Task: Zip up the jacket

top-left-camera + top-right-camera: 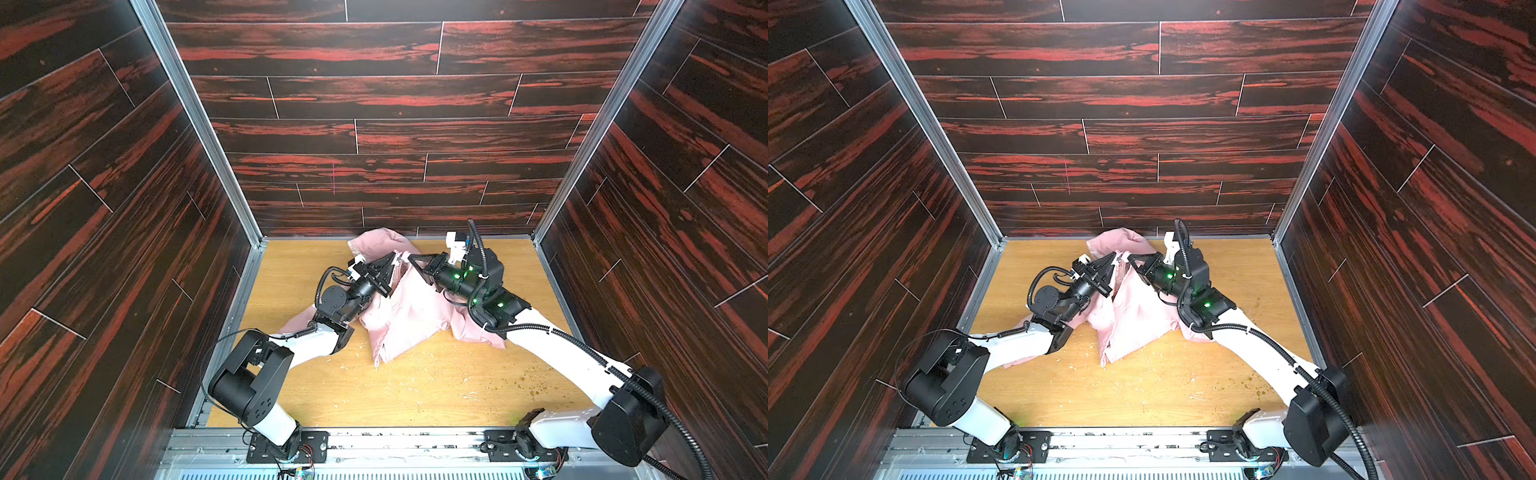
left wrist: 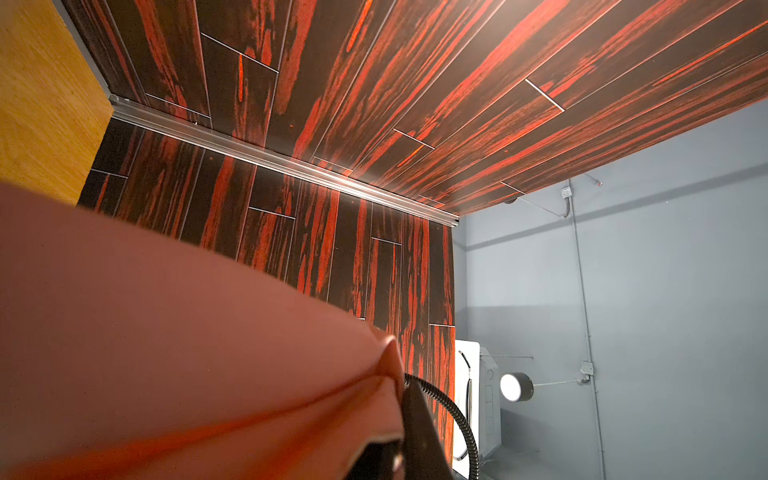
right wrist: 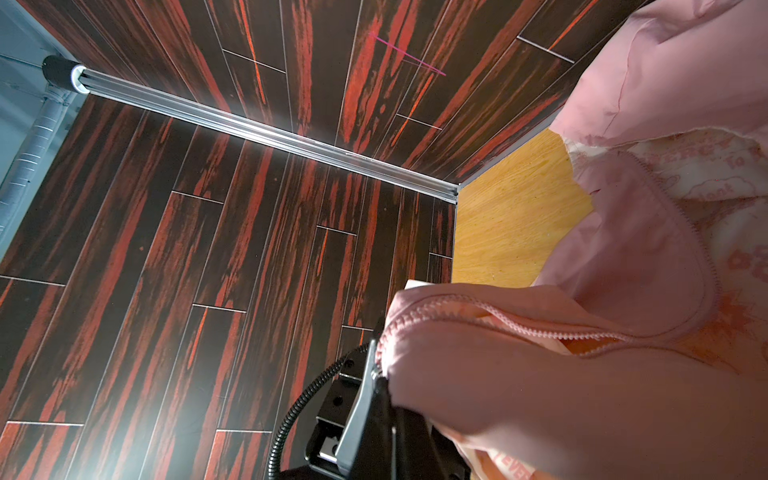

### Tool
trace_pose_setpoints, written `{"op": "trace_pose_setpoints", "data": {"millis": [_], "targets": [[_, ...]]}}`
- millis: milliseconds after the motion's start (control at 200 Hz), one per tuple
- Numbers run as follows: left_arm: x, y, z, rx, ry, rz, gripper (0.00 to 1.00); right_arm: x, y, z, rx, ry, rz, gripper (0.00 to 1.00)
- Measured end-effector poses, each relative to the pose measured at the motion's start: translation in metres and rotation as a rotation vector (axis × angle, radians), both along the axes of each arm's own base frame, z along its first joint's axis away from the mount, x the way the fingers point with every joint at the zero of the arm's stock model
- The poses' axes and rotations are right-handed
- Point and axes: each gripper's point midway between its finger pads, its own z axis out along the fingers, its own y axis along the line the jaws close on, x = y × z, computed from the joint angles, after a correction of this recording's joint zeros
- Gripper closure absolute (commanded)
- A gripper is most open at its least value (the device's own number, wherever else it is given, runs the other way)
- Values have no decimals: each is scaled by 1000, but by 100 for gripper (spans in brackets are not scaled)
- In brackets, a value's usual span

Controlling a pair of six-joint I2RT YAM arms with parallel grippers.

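Note:
The light-pink jacket point(image 1: 409, 316) lies crumpled on the wooden table, and its far end is lifted between both grippers in both top views point(image 1: 1133, 316). My left gripper point(image 1: 392, 258) point(image 1: 1114, 256) is shut on a fold of the pink fabric point(image 2: 208, 353), which fills much of the left wrist view, where only one dark finger point(image 2: 417, 432) shows. My right gripper point(image 1: 411, 258) point(image 1: 1130, 257) faces it a few centimetres away, shut on the jacket's zipper edge point(image 3: 478, 311). The two rows of zipper teeth point(image 3: 702, 257) stand apart here, with printed lining between them.
Dark red wood-pattern walls point(image 1: 374, 137) close in the table point(image 1: 415, 395) on three sides, and the jacket's hood end point(image 1: 374, 243) lies against the back wall. Small crumbs point(image 1: 536, 388) are scattered over the near half of the table. A sleeve point(image 1: 297, 326) lies under the left arm.

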Motion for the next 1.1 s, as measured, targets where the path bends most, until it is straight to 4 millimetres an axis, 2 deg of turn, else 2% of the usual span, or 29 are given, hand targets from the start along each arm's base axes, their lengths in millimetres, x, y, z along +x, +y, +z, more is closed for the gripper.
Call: {"op": "trace_pose_setpoints", "data": {"millis": [1102], "targets": [[0,0,1,-4,1,7,100,-8,8,-5,-26,-33,58,100]]}}
